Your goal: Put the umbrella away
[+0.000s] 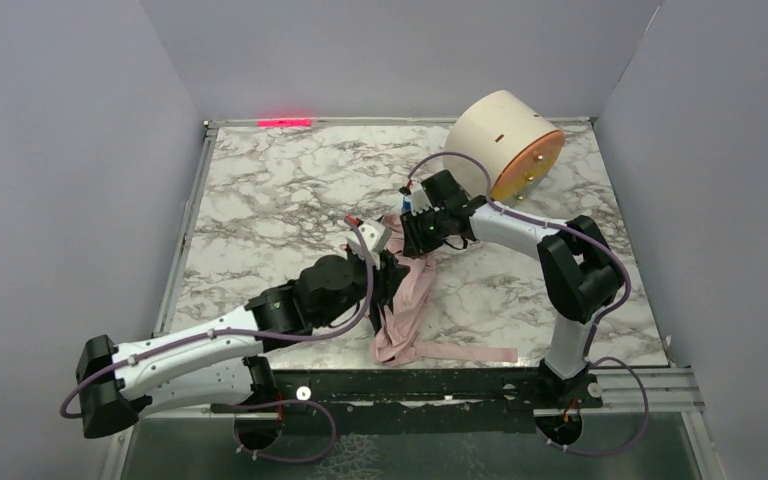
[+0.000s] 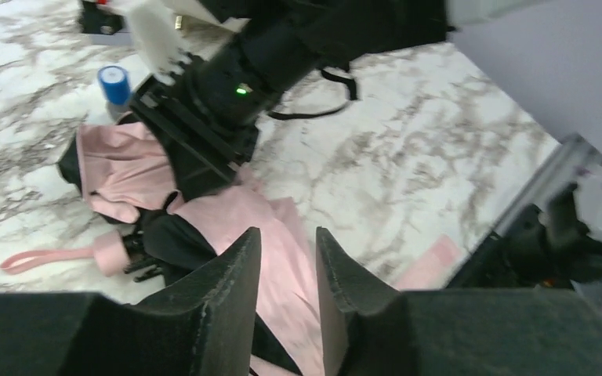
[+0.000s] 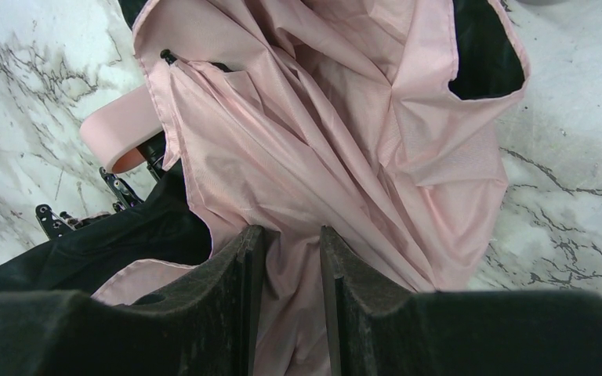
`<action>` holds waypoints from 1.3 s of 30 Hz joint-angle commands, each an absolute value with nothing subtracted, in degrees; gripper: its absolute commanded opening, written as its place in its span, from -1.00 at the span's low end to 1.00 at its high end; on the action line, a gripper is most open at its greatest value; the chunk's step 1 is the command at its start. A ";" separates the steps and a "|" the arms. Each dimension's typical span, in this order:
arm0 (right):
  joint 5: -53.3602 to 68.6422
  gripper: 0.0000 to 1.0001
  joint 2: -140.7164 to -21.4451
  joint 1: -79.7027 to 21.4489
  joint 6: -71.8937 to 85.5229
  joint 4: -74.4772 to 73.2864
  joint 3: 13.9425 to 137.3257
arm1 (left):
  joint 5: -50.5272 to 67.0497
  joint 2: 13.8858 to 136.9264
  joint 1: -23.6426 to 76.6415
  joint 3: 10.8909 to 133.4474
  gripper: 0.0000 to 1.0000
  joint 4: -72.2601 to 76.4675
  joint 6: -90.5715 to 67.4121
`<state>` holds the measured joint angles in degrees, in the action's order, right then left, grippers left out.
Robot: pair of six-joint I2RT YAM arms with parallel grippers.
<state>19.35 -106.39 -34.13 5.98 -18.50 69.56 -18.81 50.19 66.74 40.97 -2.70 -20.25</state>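
You have only the right gripper at the umbrella (image 1: pixel 407 300). It lies loose and half-collapsed on the marble table (image 1: pixel 260 200), mid-table and reaching towards the near edge. Its long axis runs far to near with a slight slant, and the strap (image 1: pixel 470 353) trails off to the right along the near edge.

The right gripper (image 3: pixel 286 262) is at the far end of the bundle. The left gripper (image 2: pixel 286 262) is well above it, a little nearer and to the left. They only look close together from above.

The right gripper is narrow, and the pleats of cloth funnel straight into the gap between its fingers (image 3: pixel 231 298). I read that as a pinch on the fabric. The left gripper is narrow too, with pink cloth showing in its gap. You can tell from its camera that it is only poised above the cloth.

I judge the job ahead to be gathering the cloth along that far-to-near line. Most of the cloth lies on the near side of both grippers.

- **Cloth:** thin, creased and slippery-looking, with a black lining (image 3: pixel 486 47). Expect it to slide rather than hold a fold.
- **Ribs:** the black ribs (image 3: pixel 117 188) are thin, jointed metal and could snag.
- **Handle:** the handle (image 2: pixel 110 252) is small, smooth and rounded, poking out beside the ribs.
- **Drum:** the cream drum (image 1: pixel 505 145) sits far right, well apart from the umbrella.
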 commanded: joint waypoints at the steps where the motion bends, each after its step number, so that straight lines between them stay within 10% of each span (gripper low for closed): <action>1: 18.87 -0.25 -104.24 -34.19 5.68 -17.98 68.94 | -13.87 56.51 57.67 42.59 -0.39 6.98 -18.43; 12: 18.58 -0.25 -103.45 -34.18 5.41 -18.29 68.61 | 18.85 71.34 50.89 41.33 -0.73 12.98 -18.89; 28: 22.22 -0.19 -100.85 -34.11 5.23 -18.32 69.79 | 10.85 67.46 51.50 20.95 -0.90 21.03 -27.83; 39: 18.68 0.48 -91.57 -33.98 3.54 -18.36 72.33 | 8.34 72.42 51.50 11.85 -0.96 32.74 -33.16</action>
<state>21.71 -94.30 -34.13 4.89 -18.92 69.21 10.20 70.50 51.13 14.22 26.85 -30.68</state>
